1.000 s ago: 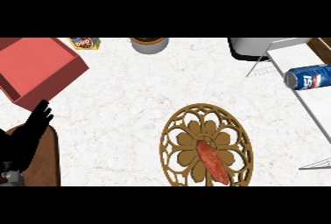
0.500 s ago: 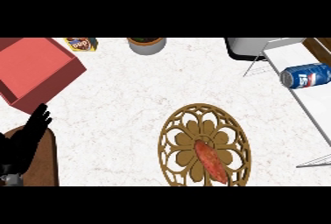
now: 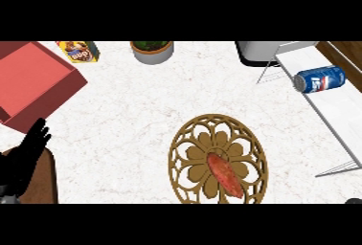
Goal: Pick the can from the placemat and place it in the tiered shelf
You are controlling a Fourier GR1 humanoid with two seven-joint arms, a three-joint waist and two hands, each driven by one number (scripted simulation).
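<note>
The blue can [image 3: 320,79] lay on its side on the white tiered shelf [image 3: 339,112] at the right of the counter, touching the shelf's flat surface and well apart from the placemat [image 3: 218,159]. That round, brown, openwork placemat sat low in the middle of the white marbled counter [image 3: 141,105], and on it rested an elongated red-orange food item [image 3: 224,175], lying at a slant. The left hand [image 3: 29,148] showed at the lower left edge, its black fingers straight and pointing up, open and holding nothing, just beside a red box [image 3: 32,81]. The right hand did not appear in the view. Along the far edge stood a small yellow snack box [image 3: 79,51], a potted plant [image 3: 152,51] and a grey appliance [image 3: 262,51].
</note>
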